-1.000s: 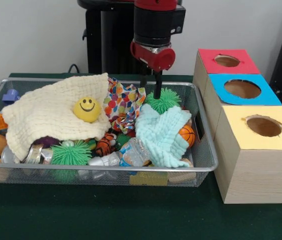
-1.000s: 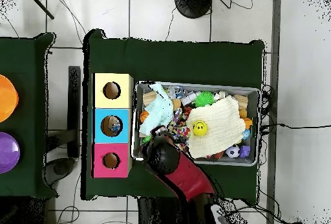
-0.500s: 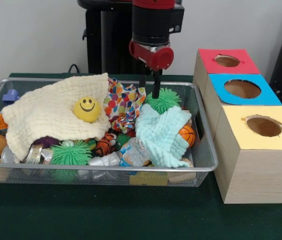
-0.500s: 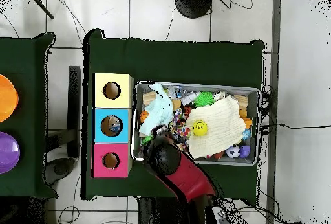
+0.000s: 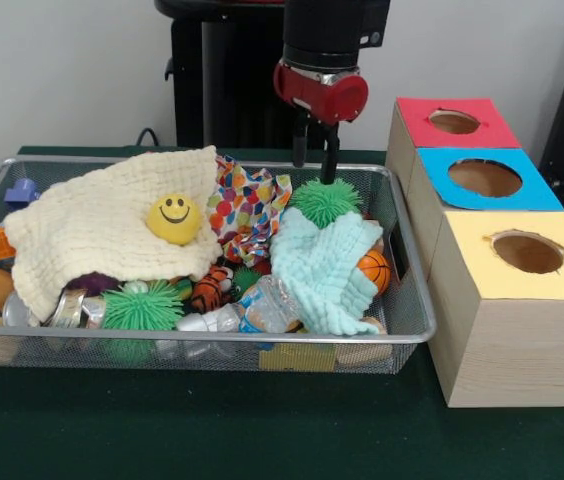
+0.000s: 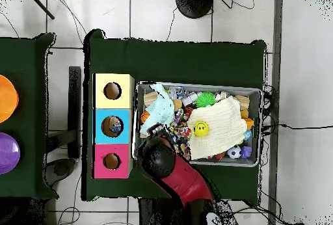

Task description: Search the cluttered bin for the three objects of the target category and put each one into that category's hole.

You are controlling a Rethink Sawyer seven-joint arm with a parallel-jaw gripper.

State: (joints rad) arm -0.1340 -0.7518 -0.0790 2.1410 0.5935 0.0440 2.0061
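The wire mesh bin is full of toys and cloths; it also shows in the overhead view. One crushed clear bottle with a blue label lies at the bin's front, between a tiger toy and a mint cloth. Other bottles are hidden or unclear. The blue-topped box's hole is between the red and yellow boxes; in the overhead view this hole shows something bluish inside. My gripper hangs open and empty just above a green spiky ball at the bin's far right.
A cream cloth with a yellow smiley ball covers the bin's left half. A spotted cloth, the mint cloth, an orange ball and a second green spiky ball lie around. A silver can sits front left.
My gripper has risen off the green spiky ball and shifted right in the front view, toward the boxes. It holds nothing. The bin's contents have not moved.
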